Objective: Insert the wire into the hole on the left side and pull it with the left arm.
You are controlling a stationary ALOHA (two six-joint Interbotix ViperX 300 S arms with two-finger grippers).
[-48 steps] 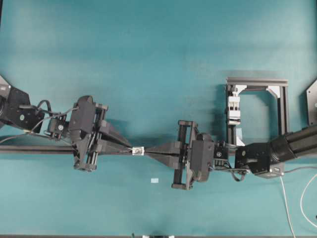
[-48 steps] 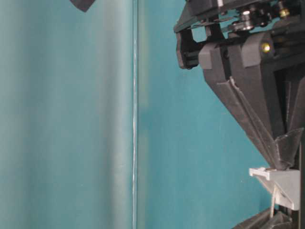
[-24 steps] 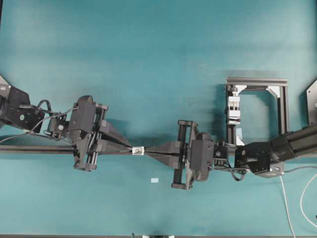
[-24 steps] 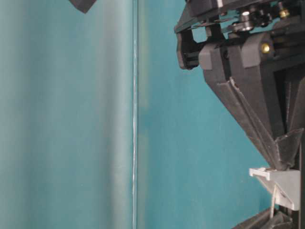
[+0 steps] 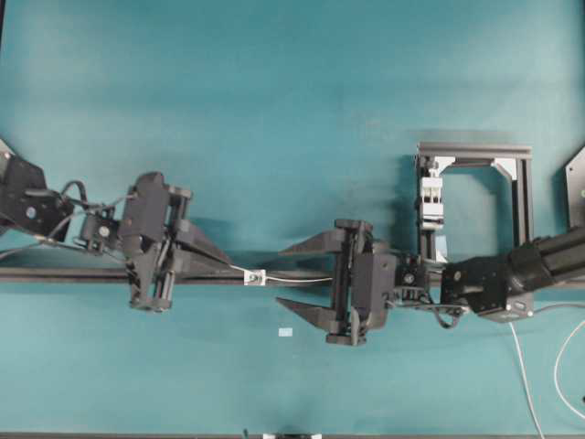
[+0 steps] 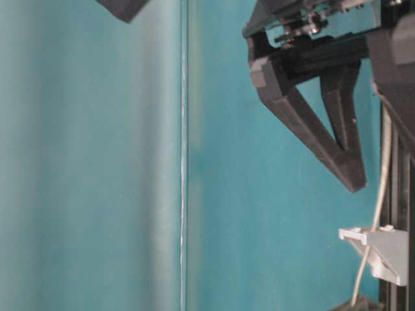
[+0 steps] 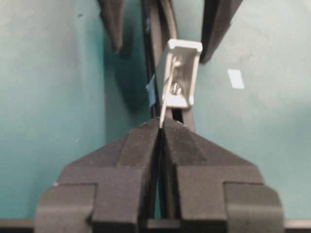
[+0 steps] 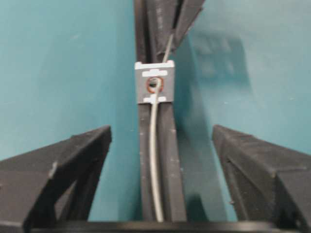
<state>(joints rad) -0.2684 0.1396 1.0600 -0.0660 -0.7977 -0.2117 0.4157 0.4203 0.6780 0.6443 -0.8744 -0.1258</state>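
wire (image 8: 153,145) lies along black rail (image 8: 165,160), threaded through hole (image 8: 154,84) in small white fitting. left gripper (image 7: 160,127) pinched on wire tip past fitting. right gripper (image 5: 291,280) spread wide, holding nothing. pull step next: left arm draws away, probably straight along rail.

You'll find the wire (image 8: 154,160) lying along the rail (image 5: 55,275), passing through the hole (image 8: 154,85). The left pincer (image 5: 230,265) sits left of the fitting (image 5: 255,277); the right pincer (image 5: 285,277) sits right of it.
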